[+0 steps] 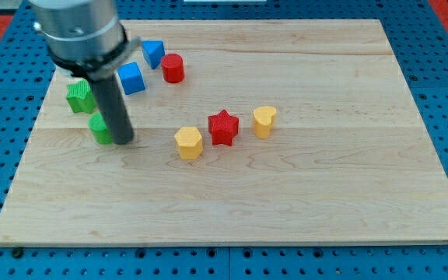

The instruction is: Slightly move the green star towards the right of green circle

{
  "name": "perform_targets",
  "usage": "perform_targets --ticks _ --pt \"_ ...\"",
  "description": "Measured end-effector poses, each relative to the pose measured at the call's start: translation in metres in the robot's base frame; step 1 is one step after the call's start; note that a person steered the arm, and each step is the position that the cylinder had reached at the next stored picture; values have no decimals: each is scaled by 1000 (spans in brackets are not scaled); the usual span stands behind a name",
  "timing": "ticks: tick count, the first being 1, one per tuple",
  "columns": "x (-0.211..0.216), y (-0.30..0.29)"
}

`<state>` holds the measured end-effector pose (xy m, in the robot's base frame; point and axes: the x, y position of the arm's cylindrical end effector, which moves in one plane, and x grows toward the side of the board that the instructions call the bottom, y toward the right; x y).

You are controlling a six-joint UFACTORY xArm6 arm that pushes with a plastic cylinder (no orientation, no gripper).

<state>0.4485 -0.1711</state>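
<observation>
the risk from here, as i see it, is that the rod catches the wrong green block. my tip (124,141) sits right against the green circle (100,128), on that block's right side, so any push toward the view's left would shove the circle rather than the green star (79,96). a second worry: the star needs only a slight nudge, and a long stroke could send it on into the blue cube (131,78) that sits just to the upper right of it, or past the spot it should reach. the rod's thick body also hides part of both green blocks, so how close they sit to each other is hard to judge.

there are no fingers on this arm, only the straight dark rod, so nothing here opens or clamps; the end simply rests on the tabletop (325,194).

the green star lies near the view's left edge of the board, up and to the left of my tip, with the green circle between them. to reach the star, the tip would likely have to go round the circle first.

further off, a blue triangle (153,53) and a red cylinder (173,68) sit toward the top, and a yellow hexagon (188,142), a red star (223,127) and a yellow heart (264,120) lie mid-board, well apart from the work.
</observation>
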Motion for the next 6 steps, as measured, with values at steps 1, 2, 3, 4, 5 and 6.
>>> perform_targets --ticks 1,2,3,4,5,6 --pt "-37 -57" --pt "-21 -27" --pt "-23 25" --pt "-70 10" --pt "-94 -32" --pt "-108 -22"
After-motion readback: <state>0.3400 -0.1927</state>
